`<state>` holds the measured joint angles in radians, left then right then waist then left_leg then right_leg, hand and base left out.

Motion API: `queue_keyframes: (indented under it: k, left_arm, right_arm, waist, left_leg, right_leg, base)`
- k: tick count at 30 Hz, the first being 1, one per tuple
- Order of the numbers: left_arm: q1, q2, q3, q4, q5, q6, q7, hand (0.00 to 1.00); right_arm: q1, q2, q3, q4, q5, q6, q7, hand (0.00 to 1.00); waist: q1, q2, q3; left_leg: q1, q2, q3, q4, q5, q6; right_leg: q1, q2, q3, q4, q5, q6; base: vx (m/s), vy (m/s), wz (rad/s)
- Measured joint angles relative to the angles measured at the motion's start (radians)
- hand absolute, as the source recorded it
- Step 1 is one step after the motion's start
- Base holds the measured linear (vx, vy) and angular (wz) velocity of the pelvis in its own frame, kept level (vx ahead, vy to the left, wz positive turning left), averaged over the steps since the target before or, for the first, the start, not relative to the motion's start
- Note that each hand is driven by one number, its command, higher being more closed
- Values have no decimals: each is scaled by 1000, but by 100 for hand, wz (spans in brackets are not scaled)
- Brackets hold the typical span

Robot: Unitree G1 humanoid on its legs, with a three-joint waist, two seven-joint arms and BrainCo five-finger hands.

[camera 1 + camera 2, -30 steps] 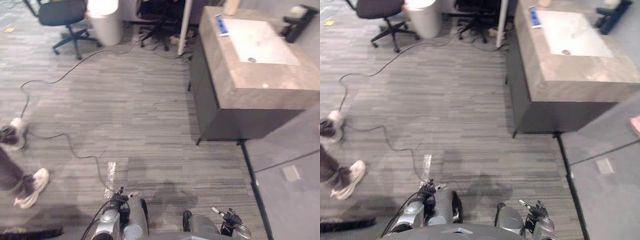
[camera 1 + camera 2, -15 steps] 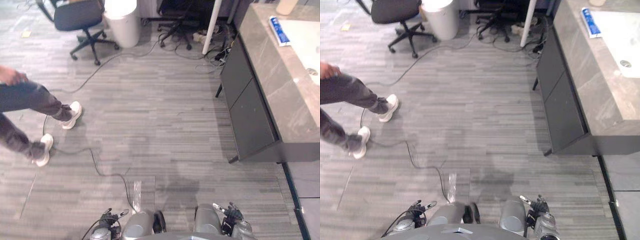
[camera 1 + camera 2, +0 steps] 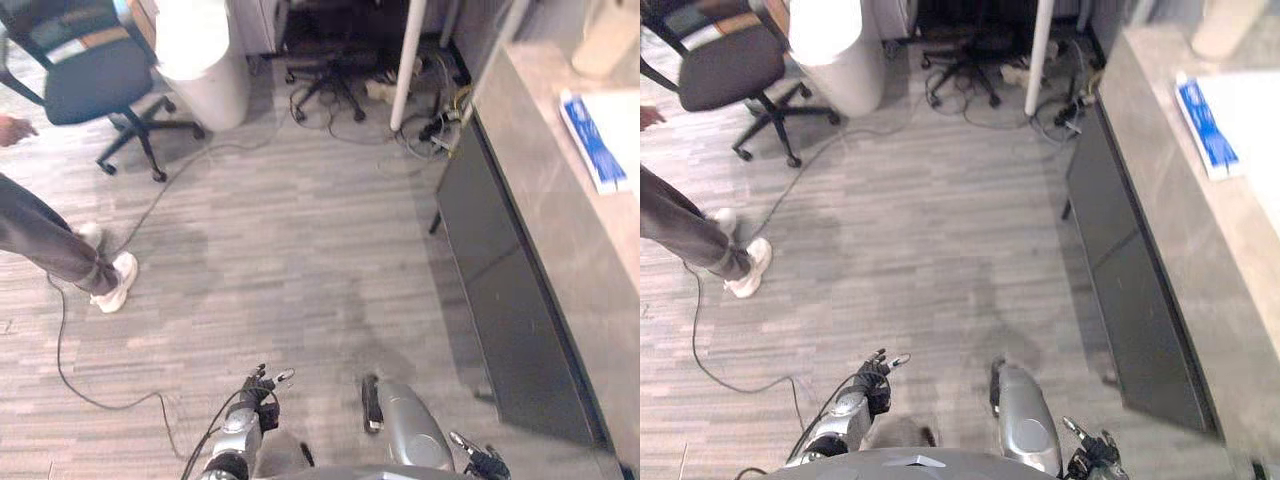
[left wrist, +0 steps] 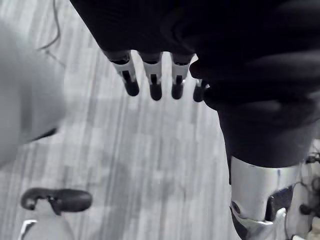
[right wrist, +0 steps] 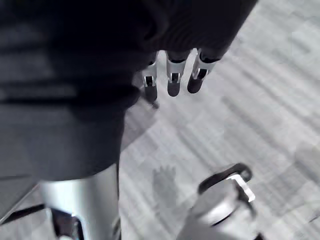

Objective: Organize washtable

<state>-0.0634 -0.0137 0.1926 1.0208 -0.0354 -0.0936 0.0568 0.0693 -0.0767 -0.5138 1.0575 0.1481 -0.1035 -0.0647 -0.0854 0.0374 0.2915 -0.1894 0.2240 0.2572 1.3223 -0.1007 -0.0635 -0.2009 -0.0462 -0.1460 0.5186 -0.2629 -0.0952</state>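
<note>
- The washtable [image 3: 560, 240] runs along 3 o'clock. Its long front edge and dark cabinet front [image 3: 500, 300] border open grey plank floor [image 3: 300, 230] from 6 to 12 o'clock.
- An office chair [image 3: 85, 75] and a white toilet [image 3: 200, 60] stand at 11 o'clock, a white post [image 3: 405, 60] at 12, and a person's legs [image 3: 55, 245] at 9.
- A blue-and-white pack [image 3: 593, 140] lies on the stone top at 2 o'clock.
- The left hand [image 3: 257, 388] at 7 o'clock and the right hand [image 3: 487, 466] at 5 hang over the floor, fingers loosely straight and empty.
- Since half a second ago the whole view has shifted, so the camera moved. The person's feet now stand closer together.
</note>
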Motion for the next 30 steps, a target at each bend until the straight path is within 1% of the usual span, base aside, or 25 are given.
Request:
queue_keyframes:
  k: [2, 3, 4, 5, 6, 7, 8, 9, 10, 11, 12, 13, 14, 15, 16, 17, 18, 19, 20, 21, 23, 24, 25, 26, 30]
  left_arm:
    - [2, 15, 1, -24, -2, -9, 0, 0]
    - [6, 34, 1, -36, -14, -23, 3, 0]
    - [13, 44, 0, -38, -22, -25, 6, 0]
    - [35, 62, -7, -38, -30, -28, 13, 0]
    - [46, 65, -7, -32, -34, -27, 16, 0]
    - [72, 60, -3, -28, -40, -28, 22, 0]
    - [80, 52, 2, -18, -50, -28, 24, 0]
    - [79, 51, 4, -10, -58, -28, 28, 0]
    - [73, 56, 6, 4, -59, -30, 40, 0]
    - [79, 70, 5, 25, -57, -28, 44, 0]
    - [79, 80, 3, 33, -57, -28, 42, 0]
    - [72, 104, -12, 40, -53, -23, 38, 0]
    - [66, 119, -45, 42, -52, -17, 32, 0]
    - [64, 120, -56, 46, -52, -12, 30, 0]
    - [61, 112, -79, 46, -51, -5, 28, 0]
    - [52, 98, -104, 45, -52, -3, 22, 0]
    - [47, 92, -120, 45, -52, -3, 21, 0]
    - [34, 89, -142, 45, -52, -4, 18, 0]
    - [14, 87, -158, 42, -53, -7, 16, 0]
    - [1, 89, -161, 35, -54, -12, 14, 0]
    - [-13, 92, -161, 35, -54, -23, 13, 0]
    - [-15, 93, -155, 43, -53, -30, 15, 0]
    - [-5, 81, -155, 45, -52, -28, 14, 0]
    - [99, 61, -109, 85, -16, -14, -7, 0]
    - [100, 61, -109, 85, -16, -14, -7, 0]
  right_arm:
    - [-23, -8, 33, -16, 25, -7, -5, 0]
    - [-44, -17, 52, -34, 30, -8, -13, 0]
    - [-53, -25, 66, -42, 30, -12, -15, 0]
    - [-69, -32, 91, -49, 30, -22, -14, 0]
    - [-75, -32, 99, -49, 30, -25, -15, 0]
    - [-77, -38, 119, -60, 30, -29, -16, 0]
    - [-60, -57, 121, -68, 29, -33, -18, 0]
    - [-52, -62, 123, -64, 29, -36, -22, 0]
    - [-49, -54, 136, -62, 28, -40, -21, 0]
    - [-28, -38, 166, -60, 27, -42, -19, 0]
    - [-24, -27, 165, -47, 27, -45, -16, 0]
    - [-14, -2, 164, -4, 27, -44, -10, 0]
    - [-6, 13, 163, 36, 26, -38, 1, 0]
    - [-8, 14, 162, 52, 25, -36, 7, 0]
    - [-5, 14, 162, 59, 19, -35, 20, 0]
    - [-1, 4, 162, 55, 8, -28, 24, 0]
    - [2, -5, 162, 53, 8, -25, 25, 0]
    - [10, -16, 159, 52, 9, -22, 25, 0]
    - [14, -20, 154, 50, 12, -18, 26, 0]
    - [17, -19, 150, 50, 20, -16, 27, 0]
    - [35, -16, 150, 43, 30, -16, 28, 0]
    - [54, -21, 142, 45, 50, -17, 33, 0]
    - [51, -29, 134, 44, 60, -17, 35, 0]
    - [66, -58, 164, 43, 72, -19, 64, 0]
    - [66, -58, 163, 43, 72, -19, 64, 0]
  waist:
    - [28, -15, 3]
    - [48, -21, 4]
    - [48, -21, 4]
    - [47, -22, 3]
    - [47, -20, 2]
    - [50, 1, -12]
    - [58, 28, -30]
    - [65, 33, -33]
    - [83, 19, -51]
    - [78, -36, -97]
    - [70, -60, -110]
    - [42, -119, -122]
    - [34, -128, -119]
    - [35, -126, -117]
    - [38, -118, -113]
    - [37, -66, -101]
    - [35, -50, -103]
    - [32, -12, -105]
    - [21, -15, -106]
    - [9, -13, -107]
    - [5, -23, -110]
    - [-3, -27, -115]
    - [2, -6, -120]
    - [15, -3, -161]
    - [15, -3, -161]
  left_leg:
    - [-139, 8, 21, -54, -19, 25]
    - [-195, 7, 41, -195, -31, 32]
    - [-211, 6, 48, -302, -36, 29]
    - [-197, -1, 77, -593, -31, 21]
    - [-177, -15, 81, -772, -19, 3]
    - [-149, -27, 69, -1084, 21, -48]
    - [-169, -24, 28, -1170, 24, -62]
    - [-170, -26, 23, -1165, 32, -57]
    - [-154, -53, -14, -1126, 149, -42]
    - [-146, -124, -53, -1111, 194, 10]
    - [-138, -150, -60, -1096, 198, 31]
    - [-103, -198, -56, -1063, 143, 50]
    - [-51, -212, -60, -1058, 99, 64]
    - [-20, -211, -61, -1063, 85, 65]
    - [64, -208, -59, -1101, 72, 69]
    - [156, -187, -51, -1176, 72, 69]
    - [197, -175, -47, -1213, 72, 69]
    - [243, -163, -42, -1253, 72, 69]
    - [270, -165, -44, -1270, 70, 66]
    - [282, -165, -45, -1278, 65, 59]
    - [304, -166, -40, -1281, 39, 21]
    - [332, -163, -47, -1282, -10, -15]
    - [347, -144, -39, -1285, -14, -21]
    - [374, -133, 36, -1298, -54, -44]
    - [374, -133, 35, -1299, -54, -44]
  right_leg:
    - [94, -15, 26, -50, -32, 13]
    - [142, -30, 52, -74, -53, 28]
    - [169, -36, 59, -89, -61, 38]
    - [215, -49, 80, -121, -82, 57]
    - [241, -55, 90, -132, -95, 65]
    - [288, -51, 107, -153, -126, 84]
    - [327, -37, 127, -177, -152, 105]
    - [356, -39, 146, -176, -161, 114]
    - [357, -53, 214, -112, -161, 107]
    - [294, -94, 272, 37, -133, 129]
    - [266, -108, 289, 118, -101, 153]
    - [228, -130, 331, 278, 30, 236]
    - [182, -129, 355, 409, 189, 355]
    - [152, -128, 348, 469, 176, 344]
    - [95, -139, 299, 539, 105, 276]
    - [51, -136, 232, 501, 41, 198]
    - [29, -131, 192, 452, 19, 172]
    - [-10, -132, 133, 314, -6, 170]
    - [-34, -135, 116, 144, -1, 183]
    - [-43, -138, 104, -3, 20, 197]
    - [-43, -135, 117, -230, 128, 194]
    - [-41, -123, 153, -250, 274, 199]
    - [-45, -104, 154, -227, 271, 196]
    - [49, -78, 186, -421, 358, 206]
    - [50, -79, 184, -423, 358, 206]
  base:
    - [455, -20, -33]
    - [400, -6, -51]
    - [170, -41, -60]
    - [-104, -66, -43]
    - [-166, -69, -50]
    - [24, 61, -41]
    - [176, 151, -46]
    - [475, 305, -69]
    - [657, 363, -71]
    - [677, 350, -53]
    - [663, 318, 18]
    - [559, 231, 44]
    - [507, 194, 39]
    - [383, 109, -4]
    - [230, 38, -34]
    - [180, 44, -37]
    - [247, 84, -28]
    - [369, 79, 0]
    - [439, 43, 23]
    - [377, -36, 42]
    - [322, -111, 46]
    - [303, -171, 27]
    - [227, -144, 18]
    - [75, -24, -10]
    - [0, 0, 0]
